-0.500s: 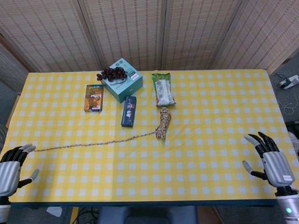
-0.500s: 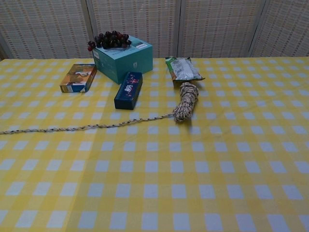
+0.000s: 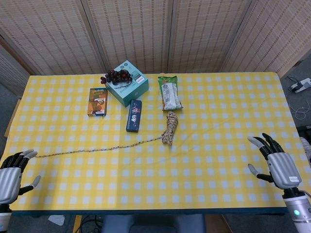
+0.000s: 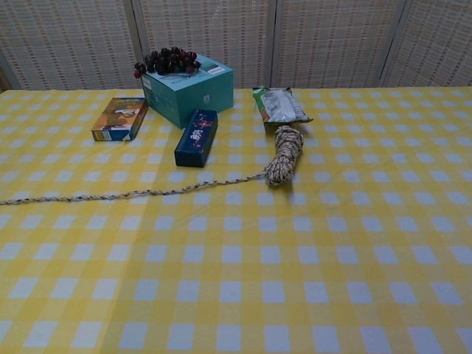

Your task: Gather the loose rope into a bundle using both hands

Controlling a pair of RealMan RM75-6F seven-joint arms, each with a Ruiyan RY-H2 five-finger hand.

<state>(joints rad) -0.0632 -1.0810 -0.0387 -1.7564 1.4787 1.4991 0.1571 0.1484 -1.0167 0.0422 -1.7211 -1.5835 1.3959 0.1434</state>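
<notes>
Since the earlier frame, the right robot hand had slid a little inward and farther from the front edge of the worktop; the left robot hand and everything on the cloth had stayed put. Both hands appeared only in the head view. Each was empty, fingers spread apart, palm down at its own front corner, both well apart from the rope.

The rope lay near the middle of the yellow-and-white checked worktop. Part of it was already wound into a short upright bundle; from the bundle's near end a loose strand trailed left across the cloth, ending near the left robot hand's fingertips without touching them.

Just left of the bundle lay a dark blue box. Directly beyond the bundle lay a green snack packet. Further left of the bundle lay an orange box. Farthest, beyond the blue box, stood a teal box with a bunch of dark grapes resting on it.
</notes>
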